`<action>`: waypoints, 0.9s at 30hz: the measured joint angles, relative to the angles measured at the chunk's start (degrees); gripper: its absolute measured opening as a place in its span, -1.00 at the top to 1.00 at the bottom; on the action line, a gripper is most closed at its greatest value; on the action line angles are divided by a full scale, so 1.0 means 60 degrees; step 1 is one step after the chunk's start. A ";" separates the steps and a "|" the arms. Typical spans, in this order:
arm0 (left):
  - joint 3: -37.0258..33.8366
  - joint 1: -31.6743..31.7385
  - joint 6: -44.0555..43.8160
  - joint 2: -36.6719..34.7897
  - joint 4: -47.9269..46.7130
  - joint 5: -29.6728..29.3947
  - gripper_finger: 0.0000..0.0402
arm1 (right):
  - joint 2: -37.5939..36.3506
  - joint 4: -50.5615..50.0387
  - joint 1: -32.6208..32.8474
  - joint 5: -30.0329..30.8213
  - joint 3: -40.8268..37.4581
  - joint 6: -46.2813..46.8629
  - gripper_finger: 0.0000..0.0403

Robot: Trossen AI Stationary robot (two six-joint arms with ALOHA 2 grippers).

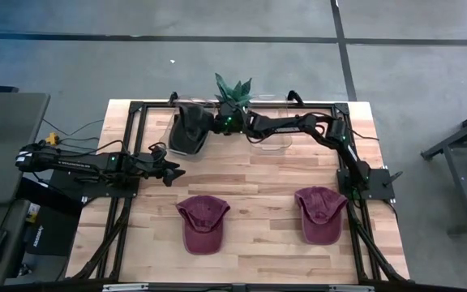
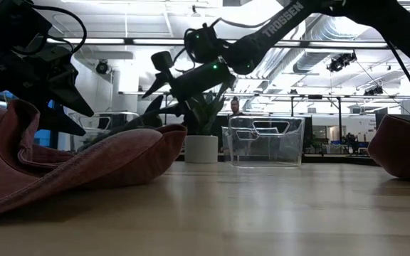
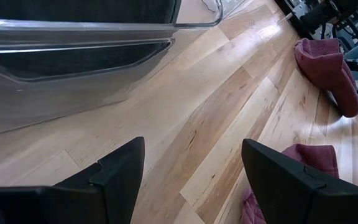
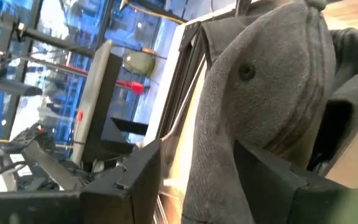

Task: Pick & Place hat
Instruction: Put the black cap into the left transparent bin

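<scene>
Reaching across the back of the wooden table point(image 1: 250, 174), the right gripper point(image 1: 217, 123) hovered just above a dark grey hat point(image 1: 191, 130) lying in a clear plastic bin point(image 1: 173, 139) at the table's far edge, its fingers point(image 4: 135, 171) parted with the hat's crown between them and no grip on the cloth. Two maroon hats lay near the front edge, one point(image 1: 202, 223) toward the left and one point(image 1: 320, 213) toward the right. The left gripper point(image 1: 174, 172) waited low over bare wood in front of the bin, fingers point(image 3: 120, 168) spread wide and holding nothing.
</scene>
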 joint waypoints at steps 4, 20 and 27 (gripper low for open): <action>0.0000 -0.0004 0.0001 0.0000 -0.0004 0.0000 -0.30 | 0.0000 -0.0169 -0.0115 -0.0128 0.0002 -0.0070 0.03; 0.0000 -0.0002 -0.0001 0.0000 0.0000 0.0002 -0.30 | -0.0708 -0.0236 -0.0310 -0.0877 0.0002 -0.0967 0.03; 0.0000 -0.0004 -0.0003 0.0004 0.0000 0.0055 -0.30 | -0.0998 -0.1570 -0.0317 -0.1113 0.0002 -0.1586 0.03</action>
